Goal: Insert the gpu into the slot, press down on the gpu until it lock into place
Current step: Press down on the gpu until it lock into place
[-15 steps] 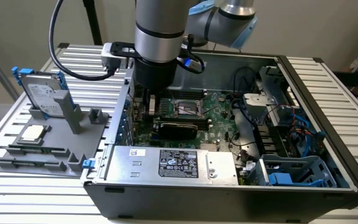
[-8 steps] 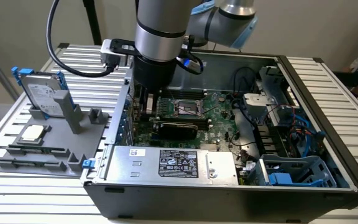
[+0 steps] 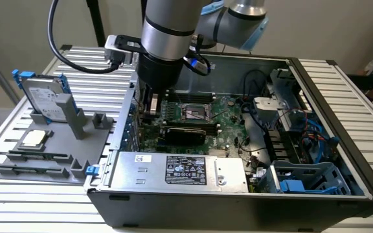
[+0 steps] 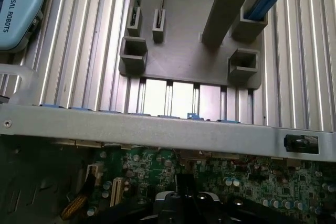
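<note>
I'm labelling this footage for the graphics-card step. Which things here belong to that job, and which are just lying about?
Job in hand:
gpu
motherboard
open case

Lying about:
hard drive
processor chip
grey holder tray
silver power supply box

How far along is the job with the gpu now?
Looks done: the gpu already sits on the motherboard inside the case, not on the grey parts tray. In hand: the shut gripper hangs low beside the card, holding nothing visible. Left: I cannot tell whether the card is locked.
</note>
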Robot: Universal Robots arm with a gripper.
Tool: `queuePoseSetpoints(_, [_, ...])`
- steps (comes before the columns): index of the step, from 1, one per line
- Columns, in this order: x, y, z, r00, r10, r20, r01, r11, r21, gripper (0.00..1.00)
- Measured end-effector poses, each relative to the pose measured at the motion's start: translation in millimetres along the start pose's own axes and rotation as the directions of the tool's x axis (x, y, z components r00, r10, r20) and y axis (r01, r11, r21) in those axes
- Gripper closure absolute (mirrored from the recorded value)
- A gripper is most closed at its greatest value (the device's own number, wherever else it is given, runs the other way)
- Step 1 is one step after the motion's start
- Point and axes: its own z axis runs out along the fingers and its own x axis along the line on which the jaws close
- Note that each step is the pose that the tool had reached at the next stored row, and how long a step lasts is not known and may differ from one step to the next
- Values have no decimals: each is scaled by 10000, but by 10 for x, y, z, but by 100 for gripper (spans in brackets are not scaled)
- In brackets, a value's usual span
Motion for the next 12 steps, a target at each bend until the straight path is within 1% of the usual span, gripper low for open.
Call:
queuePoseSetpoints(1, [-6,-1,-1,10000,6,7,-6,10000,-73,89])
queuePoseSetpoints(7, [-20,-1,-3,9999,95,53,-92,9982,-585,89])
queuePoseSetpoints(8, [-20,-1,-5,9999,109,59,-105,9978,-649,89])
queuePoseSetpoints(9, [-22,-2,-7,9999,121,64,-116,9975,-693,89])
queuePoseSetpoints(12, [-29,-3,-26,9999,156,70,-150,9969,-766,89])
